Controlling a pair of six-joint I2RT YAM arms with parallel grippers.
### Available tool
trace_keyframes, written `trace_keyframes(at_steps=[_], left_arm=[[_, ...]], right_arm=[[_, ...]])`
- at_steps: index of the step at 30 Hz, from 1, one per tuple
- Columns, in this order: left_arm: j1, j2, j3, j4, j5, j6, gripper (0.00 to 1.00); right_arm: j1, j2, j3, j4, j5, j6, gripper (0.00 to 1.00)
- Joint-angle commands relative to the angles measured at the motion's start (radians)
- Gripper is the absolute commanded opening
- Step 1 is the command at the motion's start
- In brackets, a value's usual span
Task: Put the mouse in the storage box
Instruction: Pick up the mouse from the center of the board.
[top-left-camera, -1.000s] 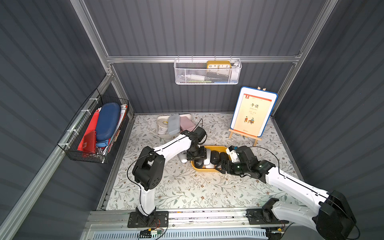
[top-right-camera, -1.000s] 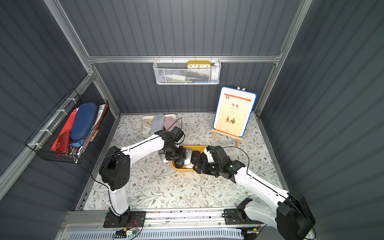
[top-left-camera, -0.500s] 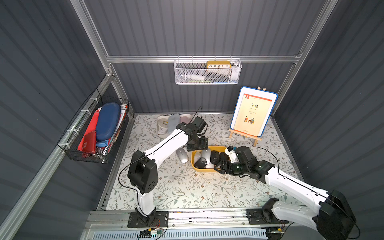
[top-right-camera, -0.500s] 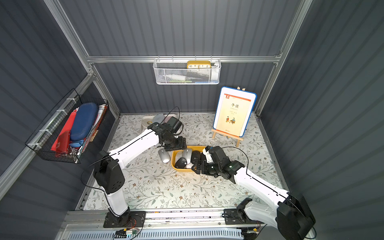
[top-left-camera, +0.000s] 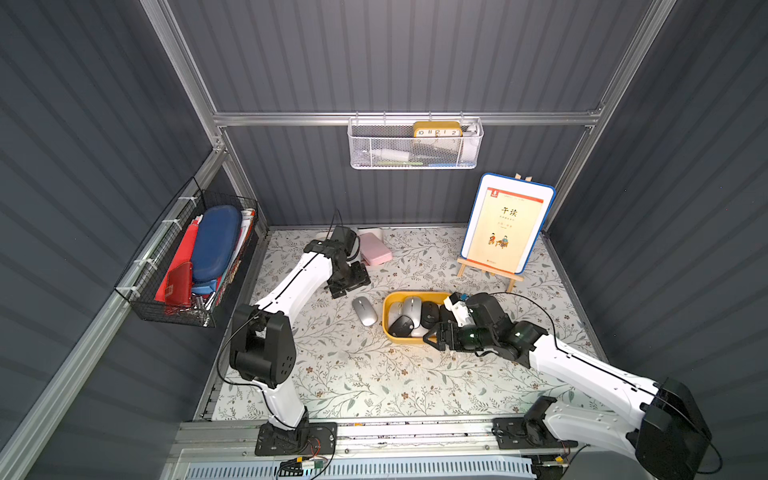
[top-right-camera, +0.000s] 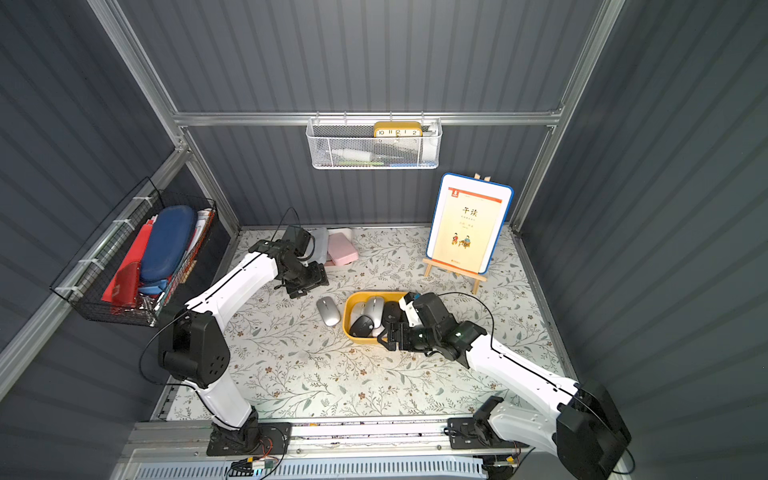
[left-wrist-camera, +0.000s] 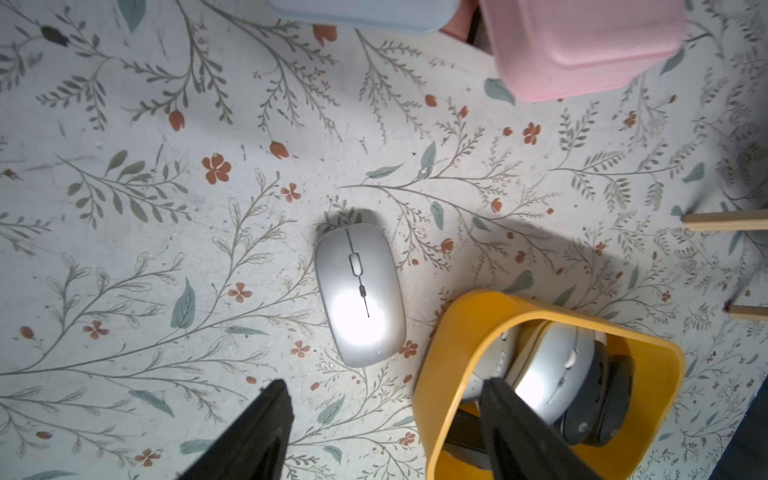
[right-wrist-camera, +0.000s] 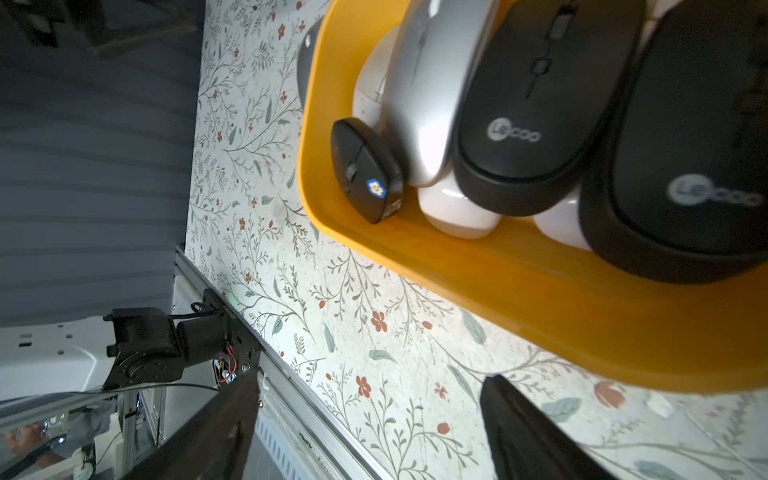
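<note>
**Worktop** (top-left-camera: 357, 374): pale cover printed with leafy sprigs and small red flowers.
**Enclosure:** dark grey ribbed walls, aluminium rails.
**Storage box** (top-left-camera: 385, 322): yellow, mid-worktop, holding black, silver and white mice. A black mouse (right-wrist-camera: 536, 104) and a second black mouse (right-wrist-camera: 698, 166) each read "Lecoo". A small black mouse (right-wrist-camera: 365, 170) bears a blue flower sticker.
**Mouse** (top-left-camera: 365, 311): silver, flat on the worktop just left of the storage box, outside it.
**Left hand** (top-left-camera: 349, 282): far-left of the mouse, fingers parted, empty.
**Right hand** (top-left-camera: 436, 336): beside the box's near-right corner, fingers wide, empty.
**Far wall:** white mesh basket (top-left-camera: 415, 158) with a yellow clock (top-left-camera: 437, 129), numerals 10 to 2 showing.
**Far right:** book (top-left-camera: 505, 224) titled "午读" on a wooden easel (top-left-camera: 490, 274).
</note>
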Motion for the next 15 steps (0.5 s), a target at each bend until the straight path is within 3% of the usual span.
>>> trace_keyframes(at_steps=[1,4,8,15], left_arm=[[0.001,0.044,-0.044,0.033,0.047,0.004,0.75],[0.024,0.092,-0.063,0.073,0.059,0.011,0.75],[0.026,0.137,-0.046,0.099,0.064,0.021,0.75],[0.026,0.211,-0.005,0.077,0.068,0.071,0.75]], right_arm=[[0.076,0.037,0.04,0.09,0.016,0.013,0.9],[0.148,0.126,0.063,0.208,0.03,0.081,0.9],[0.222,0.221,0.128,0.225,0.071,0.09,0.9],[0.239,0.222,0.119,0.222,0.074,0.09,0.91]])
